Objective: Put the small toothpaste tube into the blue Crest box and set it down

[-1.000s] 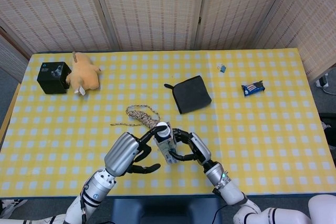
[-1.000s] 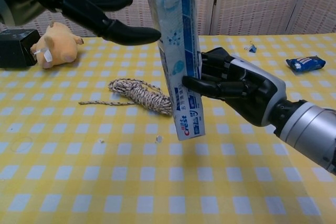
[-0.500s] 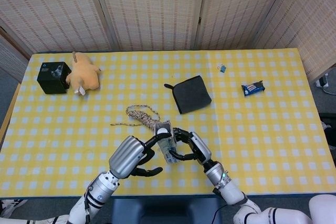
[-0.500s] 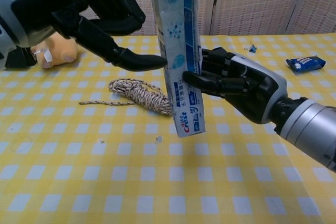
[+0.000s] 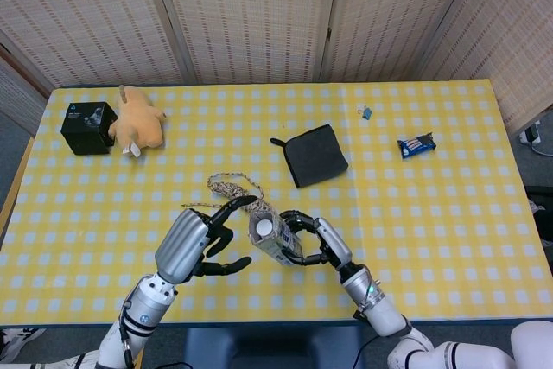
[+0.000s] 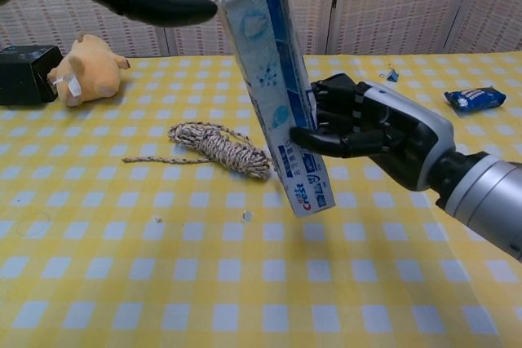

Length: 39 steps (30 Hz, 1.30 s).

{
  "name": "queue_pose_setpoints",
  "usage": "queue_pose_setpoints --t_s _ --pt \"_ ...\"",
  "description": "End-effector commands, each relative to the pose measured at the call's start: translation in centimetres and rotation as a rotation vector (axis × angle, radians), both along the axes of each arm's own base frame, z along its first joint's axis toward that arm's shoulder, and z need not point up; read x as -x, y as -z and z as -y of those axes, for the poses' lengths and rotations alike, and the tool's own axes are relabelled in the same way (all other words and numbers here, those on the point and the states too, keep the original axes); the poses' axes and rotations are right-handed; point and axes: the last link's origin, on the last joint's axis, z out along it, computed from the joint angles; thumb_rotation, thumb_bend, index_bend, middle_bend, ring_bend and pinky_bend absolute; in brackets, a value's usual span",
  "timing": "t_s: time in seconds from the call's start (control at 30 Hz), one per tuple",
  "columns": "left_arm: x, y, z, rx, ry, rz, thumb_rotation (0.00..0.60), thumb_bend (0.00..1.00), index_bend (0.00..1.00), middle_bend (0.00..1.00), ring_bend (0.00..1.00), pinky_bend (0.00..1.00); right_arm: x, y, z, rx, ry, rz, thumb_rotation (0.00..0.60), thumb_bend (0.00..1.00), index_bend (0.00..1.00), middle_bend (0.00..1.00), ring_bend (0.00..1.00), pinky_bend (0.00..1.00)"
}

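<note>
Chest view: right hand point(image 6: 367, 124) grips the blue Crest box point(image 6: 277, 91) tilted above the counter point(image 6: 163, 283). Left hand point(image 5: 194, 239) hovers spread, empty. Toothpaste tube point(image 5: 263, 228) looks inserted; setting down remains.

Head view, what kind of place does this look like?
Probably an indoor robot test setup: a table with a yellow checked cloth, woven folding screens behind it, and unrelated props such as a plush toy.

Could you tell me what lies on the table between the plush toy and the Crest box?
In the chest view, a coiled rope lies between the plush toy and the Crest box held by the right hand.
</note>
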Motion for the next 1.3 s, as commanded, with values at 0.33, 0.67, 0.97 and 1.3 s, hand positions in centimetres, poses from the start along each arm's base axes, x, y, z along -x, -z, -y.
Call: queue_pose_setpoints --t_s 0.33,0.67,0.97,1.3 --pt "8.0 -3.0 -2.4 -0.134 -0.143 -0.266 0.600 0.22 0.31 0.36 0.25 0.23 3.5 -3.0 0.5 0.210 -0.117 -0.498 0.600 0.35 0.48 0.28 0.37 0.44" --pt "15.1 -2.9 -2.4 -0.201 -0.231 -0.571 0.600 0.22 0.16 0.15 0.06 0.06 7.0 -4.7 0.8 0.261 -0.152 -0.828 0.600 0.35 0.48 0.27 0.36 0.44" --pt "18.5 -2.2 -3.0 -0.152 -0.289 -0.610 0.600 0.22 0.13 0.14 0.05 0.06 9.5 -3.8 1.9 0.233 -0.108 -0.929 0.600 0.35 0.48 0.25 0.34 0.43" --pt "18.7 -2.5 -3.0 -0.156 -0.295 -0.558 0.600 0.22 0.06 0.14 0.05 0.07 9.3 -3.8 1.6 0.139 -0.136 -0.944 0.600 0.35 0.00 0.00 0.07 0.16"
